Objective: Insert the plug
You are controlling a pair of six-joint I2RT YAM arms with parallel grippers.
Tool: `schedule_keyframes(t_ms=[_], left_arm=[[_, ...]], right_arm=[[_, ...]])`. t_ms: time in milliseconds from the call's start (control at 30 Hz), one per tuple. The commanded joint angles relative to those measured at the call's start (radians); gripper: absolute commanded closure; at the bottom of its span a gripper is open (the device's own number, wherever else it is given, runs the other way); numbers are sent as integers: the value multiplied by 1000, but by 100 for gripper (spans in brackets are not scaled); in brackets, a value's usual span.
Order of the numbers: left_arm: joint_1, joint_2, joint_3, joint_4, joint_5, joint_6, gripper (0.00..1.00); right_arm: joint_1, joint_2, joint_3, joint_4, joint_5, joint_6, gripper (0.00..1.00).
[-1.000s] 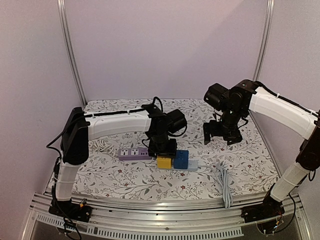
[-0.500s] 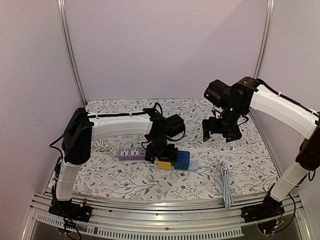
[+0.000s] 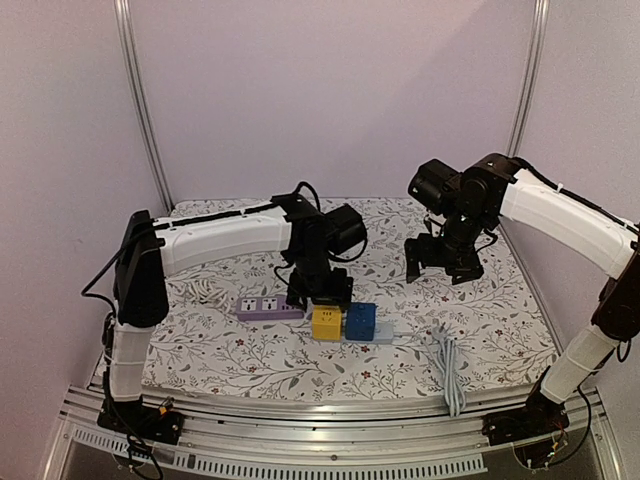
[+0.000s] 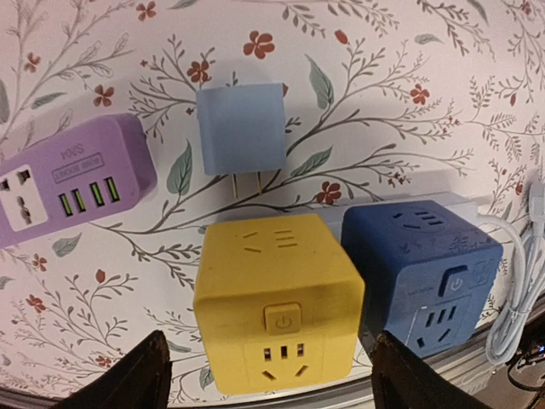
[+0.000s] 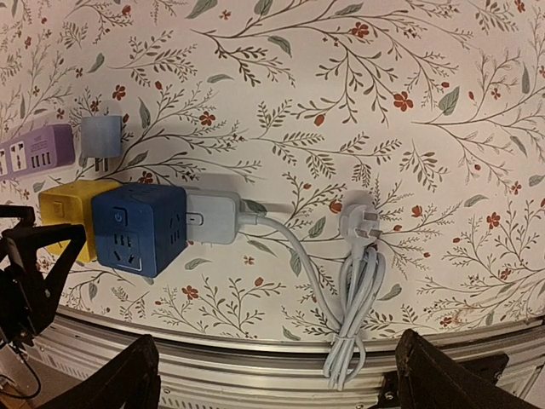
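A light-blue two-prong plug [image 4: 241,129] lies flat on the floral cloth, its prongs pointing at the yellow cube socket [image 4: 277,311] with a small gap between them. A blue cube socket [image 4: 421,273] stands right of the yellow one. My left gripper [image 4: 268,383] is open and empty, hovering above the yellow cube [image 3: 326,322]; in the top view it [image 3: 318,290] hides the plug. My right gripper [image 3: 440,262] is open and empty, raised at the right. The plug [image 5: 100,136] also shows in the right wrist view.
A purple power strip [image 3: 268,306] lies left of the cubes. A pale power strip under both cubes [image 5: 136,226] leads to a bundled white cable [image 5: 358,290] near the table's front rail [image 5: 255,358]. A white cord [image 3: 205,290] lies at the left.
My left gripper has risen a little above the yellow cube, which now shows fully. The left arm's elbow has lifted. The right arm has barely moved.
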Motion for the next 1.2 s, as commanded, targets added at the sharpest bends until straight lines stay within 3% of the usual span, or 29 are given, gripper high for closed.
schedule_keyframes(t_ms=[0,333,667,933,1167], left_arm=[[25,-54,10,-27,26,-2,19],[66,-197,-27,-21,-2,26,23],[140,-399,-433,273,229,165,37],[162,-379,-552,443,388,189,44],[161,-270,-536,536,460,167,56]], right_arm=[[-3,-10,-12,-33,-10,8,5],[-2,1,-51,16,-57,15,5],[-1,-33,-120,43,-55,20,6],[0,-81,-163,34,-44,30,6],[-1,-151,-212,9,-23,37,6]])
